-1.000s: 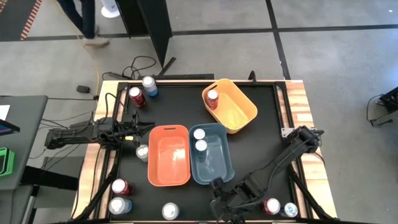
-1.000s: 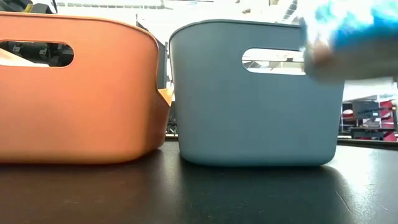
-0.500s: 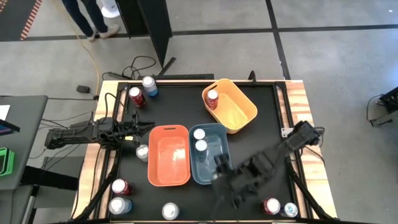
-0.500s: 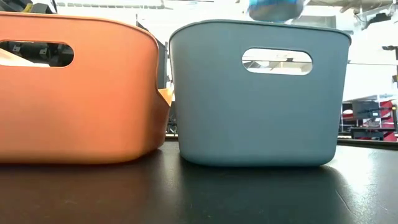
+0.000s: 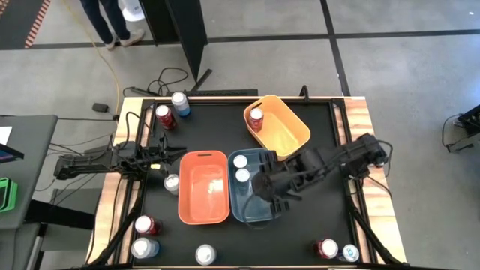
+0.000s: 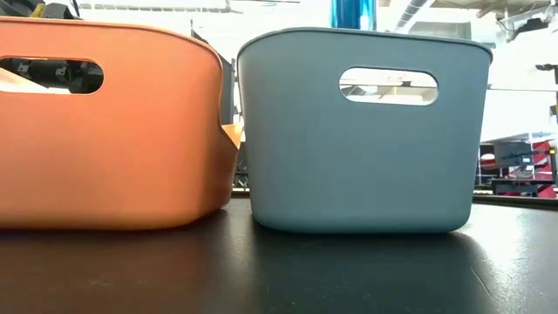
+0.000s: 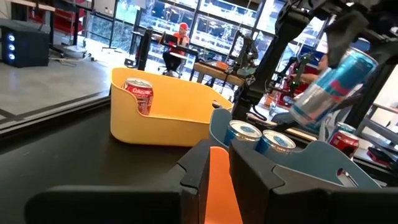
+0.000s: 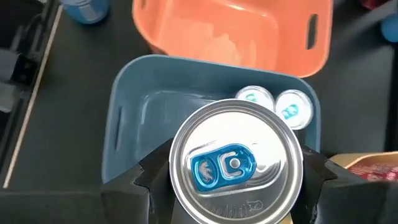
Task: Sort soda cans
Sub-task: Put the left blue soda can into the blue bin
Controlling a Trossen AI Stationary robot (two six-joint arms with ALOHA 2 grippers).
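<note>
right hand (image 8: 233, 171): clamped on blue soda can (image 8: 236, 160) | over blue bin (image 8: 130, 112) | left hand (image 7: 214, 171): closed, empty

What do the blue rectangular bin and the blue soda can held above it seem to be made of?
The blue rectangular bin looks like moulded plastic, matte, with smooth rounded corners and a cut-out handle. The blue soda can, in the right gripper, looks like metal, probably aluminium: shiny silver top with pull tab.

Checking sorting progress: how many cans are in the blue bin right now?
2, side by side at the far end of the blue bin: cans and. A third can, held by the right gripper, hangs above it.
</note>
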